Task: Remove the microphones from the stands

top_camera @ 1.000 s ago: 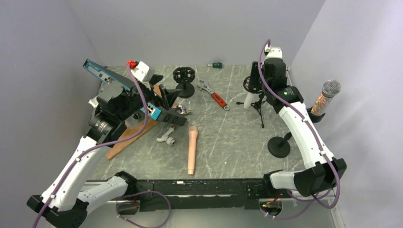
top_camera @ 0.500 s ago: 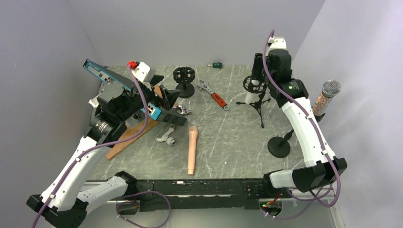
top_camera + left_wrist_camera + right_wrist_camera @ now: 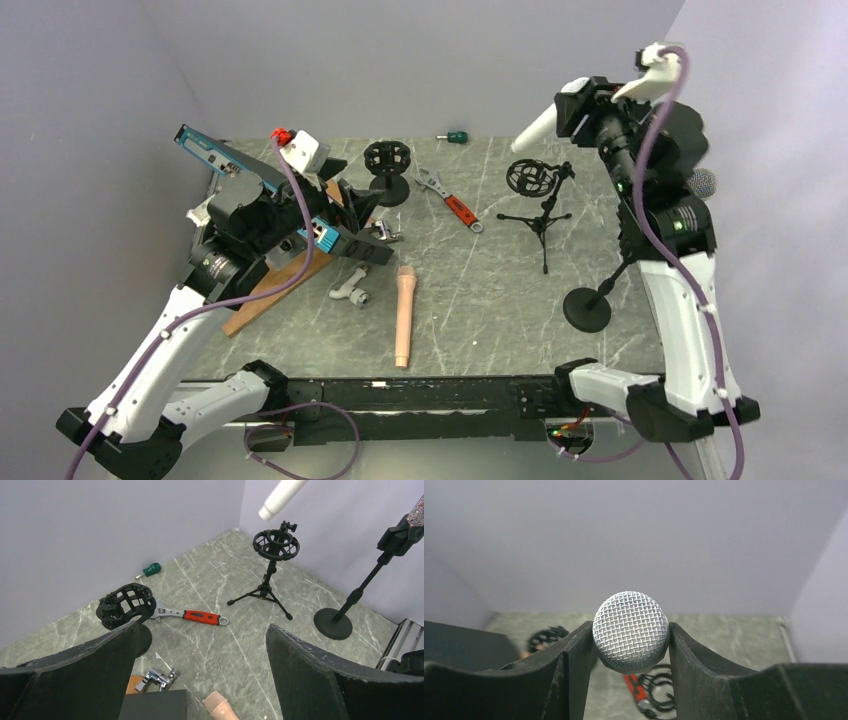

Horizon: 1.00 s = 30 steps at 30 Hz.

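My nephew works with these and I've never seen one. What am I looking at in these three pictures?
Two robot arms are bolted to a table. The wide picture looks down from above; the other two come from a camera on each wrist. The right gripper is clamped on a white microphone, held in the air above the black tripod stand, whose ring is empty. The left gripper is open, holding nothing. A pink microphone and a red-handled wrench lie on the table.
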Motion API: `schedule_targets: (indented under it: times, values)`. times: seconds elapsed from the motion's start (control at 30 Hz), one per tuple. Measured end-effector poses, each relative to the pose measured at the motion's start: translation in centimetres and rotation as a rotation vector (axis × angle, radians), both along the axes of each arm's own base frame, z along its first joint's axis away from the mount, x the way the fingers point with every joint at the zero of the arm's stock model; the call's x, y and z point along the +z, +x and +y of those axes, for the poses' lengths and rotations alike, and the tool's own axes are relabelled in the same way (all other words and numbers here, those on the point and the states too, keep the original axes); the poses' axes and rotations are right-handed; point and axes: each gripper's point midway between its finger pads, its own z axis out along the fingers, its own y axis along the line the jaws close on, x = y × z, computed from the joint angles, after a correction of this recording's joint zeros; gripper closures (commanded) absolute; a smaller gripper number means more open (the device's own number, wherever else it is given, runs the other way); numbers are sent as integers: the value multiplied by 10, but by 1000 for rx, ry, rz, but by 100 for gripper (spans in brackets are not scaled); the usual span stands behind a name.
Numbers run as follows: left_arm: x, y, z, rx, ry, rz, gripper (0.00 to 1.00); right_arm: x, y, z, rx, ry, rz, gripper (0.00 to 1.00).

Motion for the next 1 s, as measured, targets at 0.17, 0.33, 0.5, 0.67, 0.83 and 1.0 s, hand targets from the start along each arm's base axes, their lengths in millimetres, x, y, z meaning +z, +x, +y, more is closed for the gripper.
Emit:
schedule_targets:
  times: [0.17,0.33,0.5,0.67,0.83,1.0]
  values:
    - [0,1,1,5,1,-1,1,41,-36,24,174,123,-173,100]
    - [0,1,1,11,2,-2,1,41,-48,56,360,217,-180,100]
    - [-5,3,1,21,4,3,1,-21,-34,99,532,311,28,100]
    - [-6,6,2,39,3,3,1,-137,-30,151,613,337,408,100]
    - [-6,6,3,46,3,3,1,-226,-72,182,638,254,692,100]
    - [-6,7,2,46,3,4,1,-284,-105,185,602,166,840,100]
